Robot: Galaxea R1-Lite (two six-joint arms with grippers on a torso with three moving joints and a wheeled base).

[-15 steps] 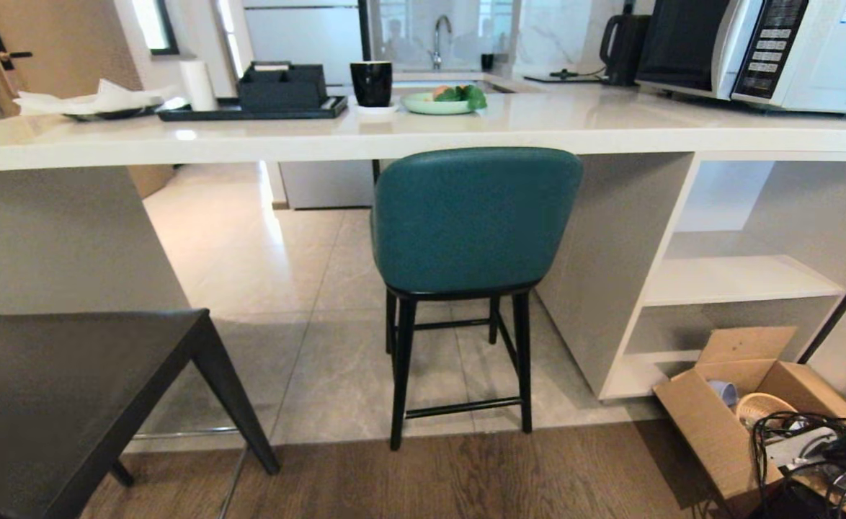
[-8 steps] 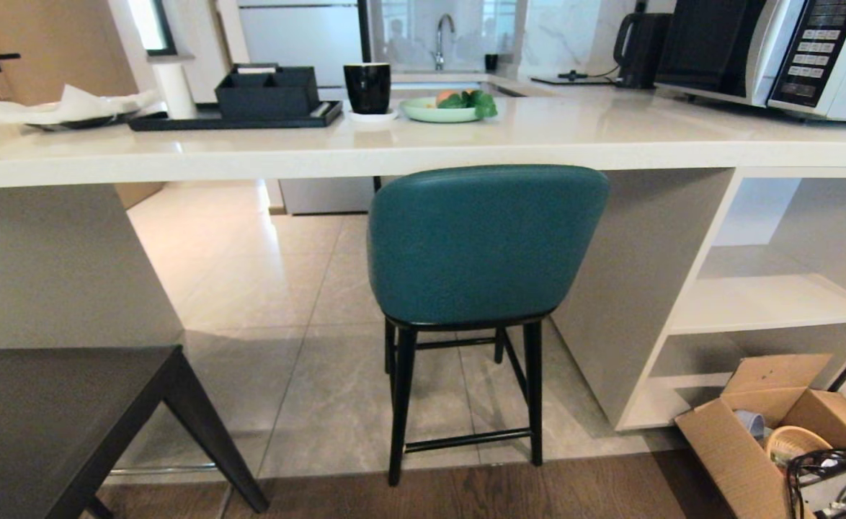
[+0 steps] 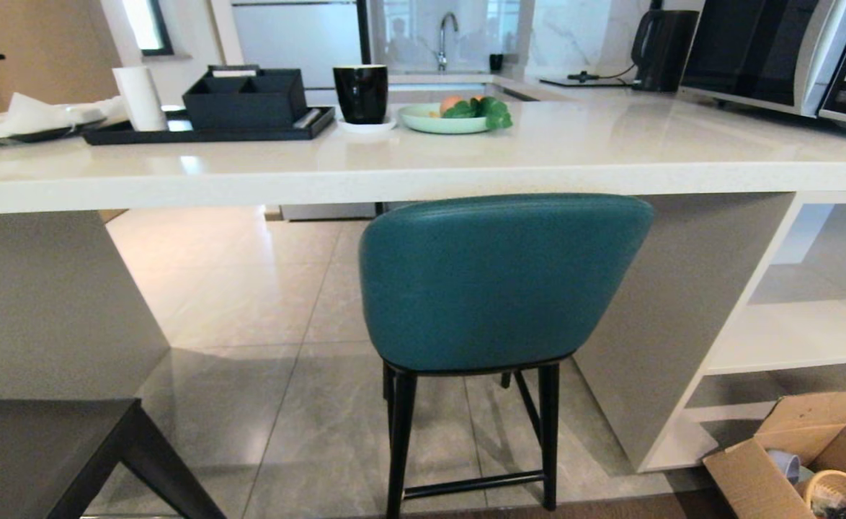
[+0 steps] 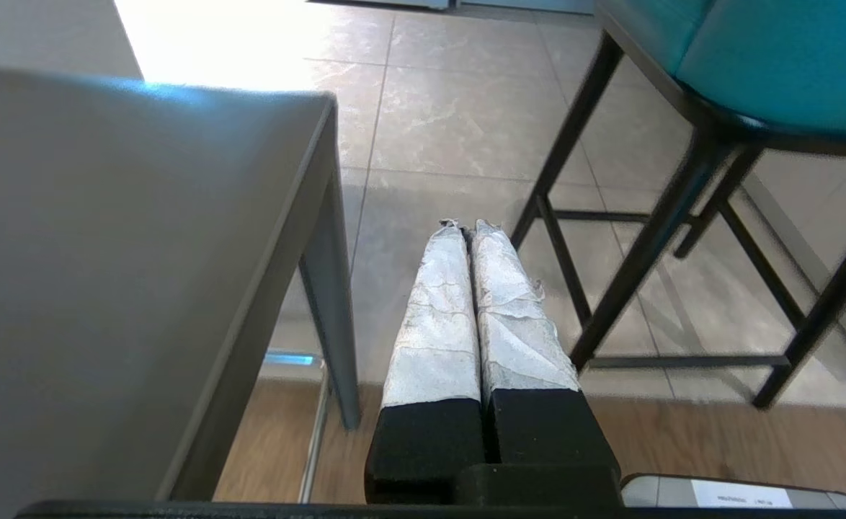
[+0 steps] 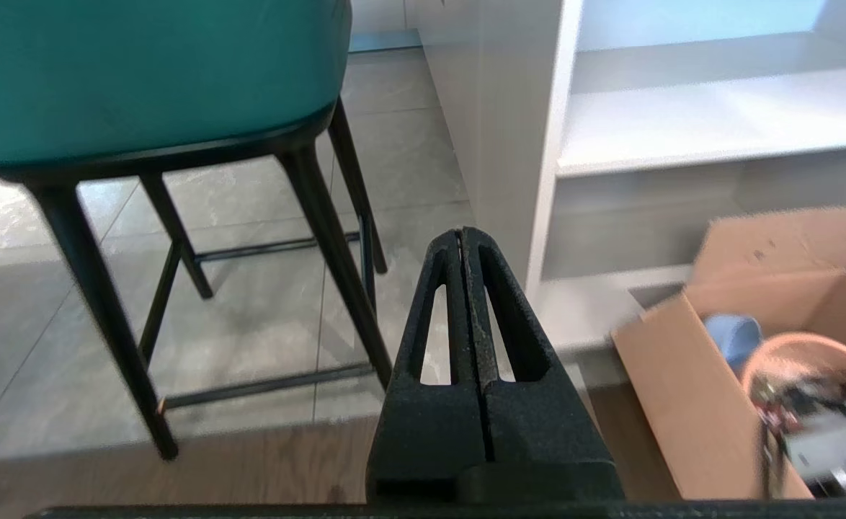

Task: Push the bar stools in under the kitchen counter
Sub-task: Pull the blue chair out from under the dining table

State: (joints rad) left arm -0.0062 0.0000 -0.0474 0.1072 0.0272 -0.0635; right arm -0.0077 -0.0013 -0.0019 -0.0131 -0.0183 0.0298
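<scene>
Glossy stone-look counter (image 3: 574, 155); teal leather stool (image 3: 495, 281)

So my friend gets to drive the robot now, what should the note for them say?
Left gripper: shut, holding nothing, low between the two stools.
Right gripper: shut, holding nothing, beside the teal stool.
Teal stool: its back is just below the kitchen counter edge, and it looks mostly under.
Dark grey stool: on the robot's left, out from the counter.
Left to do: push the grey stool under, then check the teal one.

Grey stool (image 3: 48, 454) cropped at the lower-left corner; teal stool's (image 3: 495, 281) seat unseen.
</scene>
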